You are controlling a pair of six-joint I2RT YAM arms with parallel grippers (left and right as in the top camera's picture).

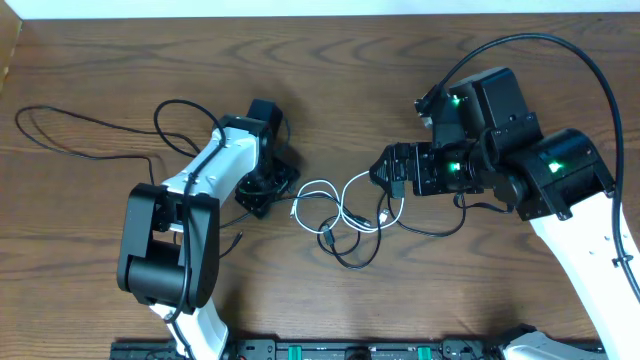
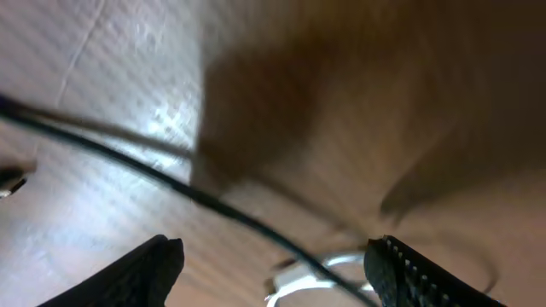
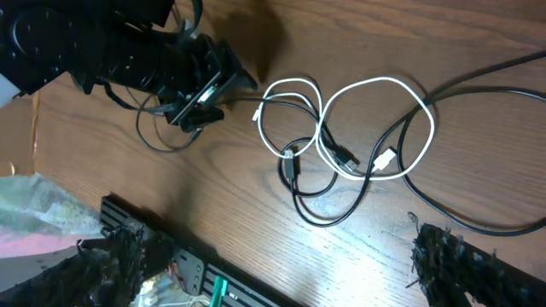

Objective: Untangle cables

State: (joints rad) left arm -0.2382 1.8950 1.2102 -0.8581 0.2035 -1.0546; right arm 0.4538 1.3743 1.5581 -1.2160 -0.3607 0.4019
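The white cable (image 1: 322,183) lies in loops at the table's middle, tangled with a black cable (image 1: 432,232) that runs off to the right. A second black cable (image 1: 178,101) loops away to the far left. My left gripper (image 1: 272,190) is low over the tangle's left end. In the left wrist view it (image 2: 277,273) is open, with a black cable (image 2: 171,181) and the white cable (image 2: 317,275) between its fingers, not clamped. My right gripper (image 1: 385,178) hovers at the tangle's right side. In the right wrist view it (image 3: 290,264) is open and empty above the white loops (image 3: 380,80) and a black loop (image 3: 327,222).
The wooden table (image 1: 330,70) stretches behind both arms. A black rail (image 1: 330,350) runs along the near edge. Thick black wires (image 1: 560,45) arc from the right arm. Crumpled plastic (image 3: 34,213) shows at the left of the right wrist view.
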